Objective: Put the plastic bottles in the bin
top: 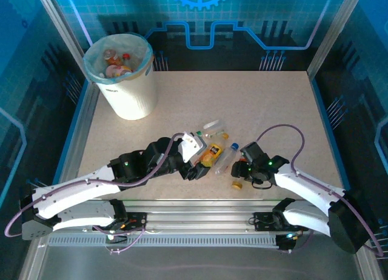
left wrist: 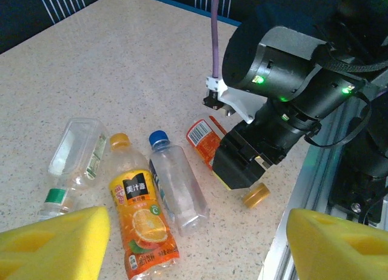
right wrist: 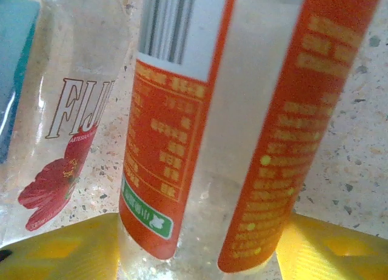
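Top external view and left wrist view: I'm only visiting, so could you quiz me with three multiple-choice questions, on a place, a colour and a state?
1. Where on the table does the bin stand? A far left corner; B near right corner; C centre.
2. What colour is the cap of the clear bottle lying right of the juice bottle? A red; B blue; C black.
3. The bin is: A empty; B holding bottles; C tipped over.

1 A: it stands at the far left.
2 B: the left wrist view shows it blue.
3 B: it is upright with bottles inside.
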`<state>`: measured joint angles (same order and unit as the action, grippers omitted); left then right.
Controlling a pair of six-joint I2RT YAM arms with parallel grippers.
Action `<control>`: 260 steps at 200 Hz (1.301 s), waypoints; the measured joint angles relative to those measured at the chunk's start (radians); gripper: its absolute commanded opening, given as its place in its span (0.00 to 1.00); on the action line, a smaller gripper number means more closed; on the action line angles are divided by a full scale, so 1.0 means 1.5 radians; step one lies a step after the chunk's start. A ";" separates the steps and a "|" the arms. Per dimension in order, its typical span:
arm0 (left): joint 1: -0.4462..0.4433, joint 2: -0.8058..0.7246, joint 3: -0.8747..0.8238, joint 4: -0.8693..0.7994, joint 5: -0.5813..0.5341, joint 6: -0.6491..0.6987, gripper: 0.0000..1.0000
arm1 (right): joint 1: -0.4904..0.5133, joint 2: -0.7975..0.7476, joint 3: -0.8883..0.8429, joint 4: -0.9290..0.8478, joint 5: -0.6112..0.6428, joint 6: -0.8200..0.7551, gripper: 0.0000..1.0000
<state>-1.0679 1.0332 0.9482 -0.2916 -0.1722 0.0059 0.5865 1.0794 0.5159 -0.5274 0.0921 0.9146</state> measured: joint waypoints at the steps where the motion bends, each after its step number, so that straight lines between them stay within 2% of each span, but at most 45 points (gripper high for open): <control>1: 0.000 0.000 0.000 0.001 0.000 0.000 0.79 | 0.000 0.000 0.000 0.000 0.000 0.001 0.63; 31: 0.000 0.000 0.000 0.007 -0.013 0.000 0.82 | -0.004 -0.019 0.000 -0.007 -0.002 -0.003 0.59; 62: 0.000 0.005 0.014 0.003 -0.035 -0.004 0.83 | -0.004 -0.110 0.001 -0.050 0.009 -0.014 0.57; 103: 0.000 0.045 0.119 -0.016 -0.045 -0.027 0.89 | -0.004 -0.281 0.036 -0.127 0.023 -0.052 0.55; 121: 0.000 0.069 0.179 -0.032 -0.045 -0.046 0.93 | -0.003 -0.338 0.071 -0.132 0.018 -0.080 0.54; 139: 0.004 0.092 0.225 -0.042 -0.041 -0.072 0.94 | -0.001 -0.374 0.113 -0.125 -0.006 -0.112 0.54; 177: 0.046 0.127 0.250 -0.049 0.036 -0.147 0.94 | 0.030 -0.363 0.190 -0.064 -0.083 -0.174 0.53; 216: 0.068 0.131 0.250 -0.036 0.128 -0.214 0.91 | 0.127 -0.299 0.262 -0.002 -0.120 -0.230 0.53; 260: 0.069 0.127 0.249 -0.028 0.190 -0.261 0.75 | 0.248 -0.240 0.305 0.043 -0.117 -0.285 0.53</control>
<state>-0.9646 1.2243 1.3216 -0.3332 0.1135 -0.3859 0.9588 0.7189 0.9730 -0.4622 -0.0830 0.4870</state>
